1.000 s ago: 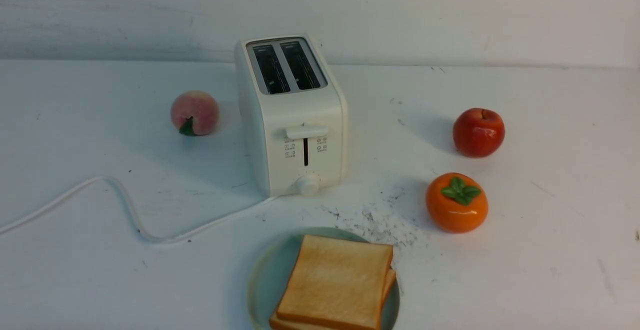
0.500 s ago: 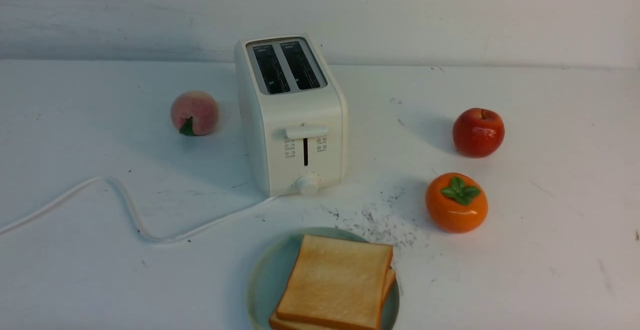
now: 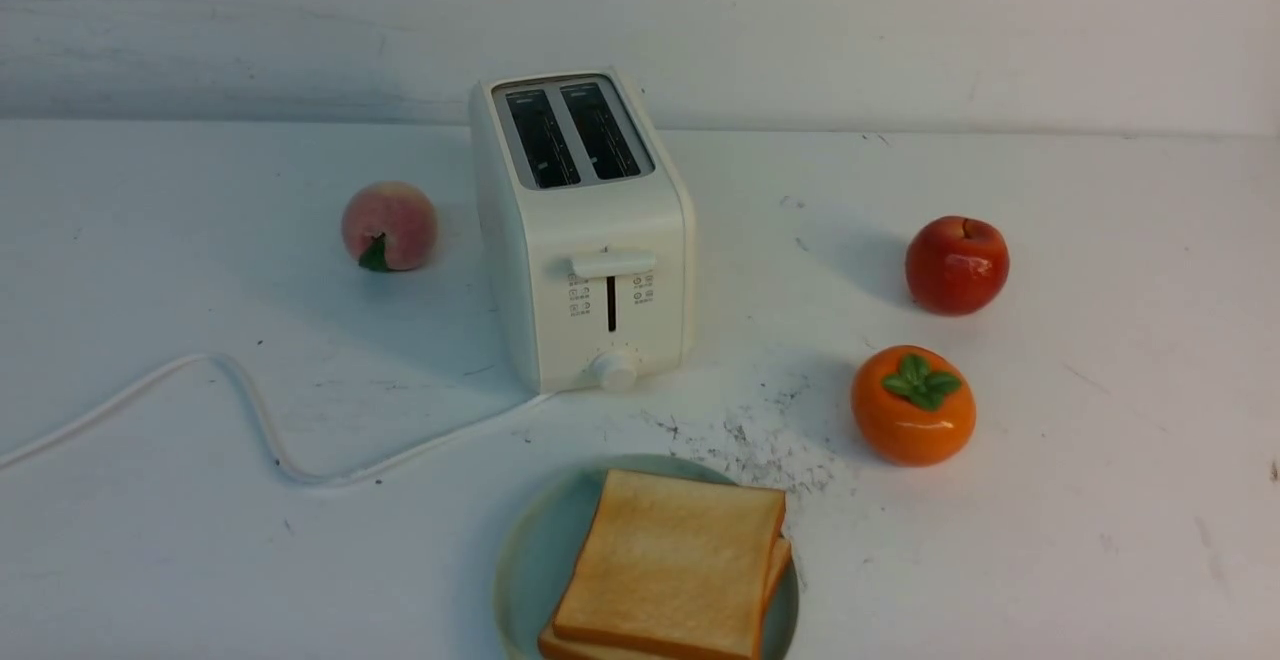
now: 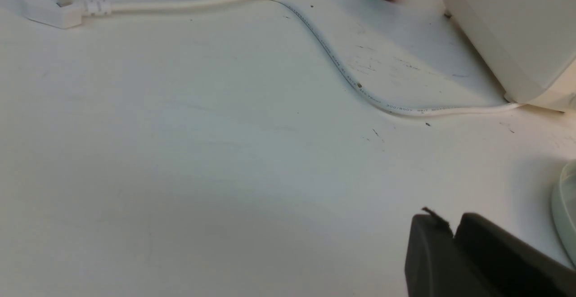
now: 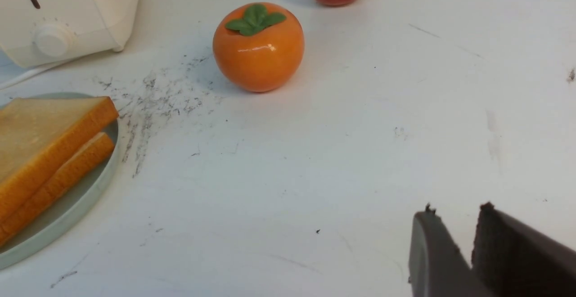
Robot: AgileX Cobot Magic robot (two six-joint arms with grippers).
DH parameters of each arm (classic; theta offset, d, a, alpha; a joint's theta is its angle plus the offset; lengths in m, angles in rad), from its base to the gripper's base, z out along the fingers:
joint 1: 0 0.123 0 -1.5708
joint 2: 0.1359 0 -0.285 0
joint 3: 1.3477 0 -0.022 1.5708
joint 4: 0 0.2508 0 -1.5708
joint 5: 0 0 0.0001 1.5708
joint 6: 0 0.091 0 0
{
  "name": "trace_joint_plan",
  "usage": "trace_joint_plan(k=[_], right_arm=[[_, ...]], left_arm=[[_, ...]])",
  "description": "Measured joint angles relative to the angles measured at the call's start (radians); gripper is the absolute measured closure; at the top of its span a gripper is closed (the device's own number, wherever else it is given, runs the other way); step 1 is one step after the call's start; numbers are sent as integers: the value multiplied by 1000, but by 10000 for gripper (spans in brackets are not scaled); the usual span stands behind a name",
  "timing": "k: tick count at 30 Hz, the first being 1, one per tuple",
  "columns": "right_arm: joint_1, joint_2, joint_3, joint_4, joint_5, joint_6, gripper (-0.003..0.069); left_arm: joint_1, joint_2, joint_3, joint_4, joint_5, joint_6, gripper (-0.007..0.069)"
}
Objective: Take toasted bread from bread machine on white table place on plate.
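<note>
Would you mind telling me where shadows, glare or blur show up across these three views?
Front view: soft shadows left of the bread machine and apple. Right wrist view: a glare streak on the persimmon; the right gripper looks soft. Left wrist view: even light, left gripper dark and blurred.

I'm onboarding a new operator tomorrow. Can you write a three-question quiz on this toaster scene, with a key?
1. True or false: both slots of the toaster are empty.
2. Where are the two toast slices? A) in the toaster B) stacked on the plate C) flat on the table
3. Fill in: the fruit nearest the plate is the orange ____, which stands in front of the apple.

Key: 1 true. 2 B. 3 persimmon. Note for the trainee: the left gripper and the right gripper hold nothing, and the peach sits on the toaster's other side.
</note>
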Motion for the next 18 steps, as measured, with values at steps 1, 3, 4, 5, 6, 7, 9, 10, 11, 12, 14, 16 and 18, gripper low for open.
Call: trace_joint_plan(k=[1,3,4,5,6,7,9,10,11,12,14,16,18], right_arm=[[0,0,0,0,0,0,504],[0,0,0,0,0,0,499],[0,0,0,0,0,0,497],[0,0,0,0,0,0,496],[0,0,0,0,0,0,495],[0,0,0,0,0,0,494],[0,0,0,0,0,0,491],[0,0,0,0,0,0,491],[0,0,0,0,0,0,489],[0,0,0,0,0,0,489],[0,0,0,0,0,0,487],[0,0,0,0,0,0,482],[0,0,0,0,0,0,481]], left_arm=[[0,0,0,0,0,0,554],[0,0,0,0,0,0,554],[0,0,0,0,0,0,554],[0,0,0,0,0,0,554],[0,0,0,0,0,0,553],[0,0,0,0,0,0,552],[0,0,0,0,0,0,551],[0,0,0,0,0,0,551],[0,0,0,0,0,0,551],[0,0,0,1,0,0,551],[0,0,0,1,0,0,549],[0,0,0,1,0,0,544],[0,0,0,1,0,0,543]])
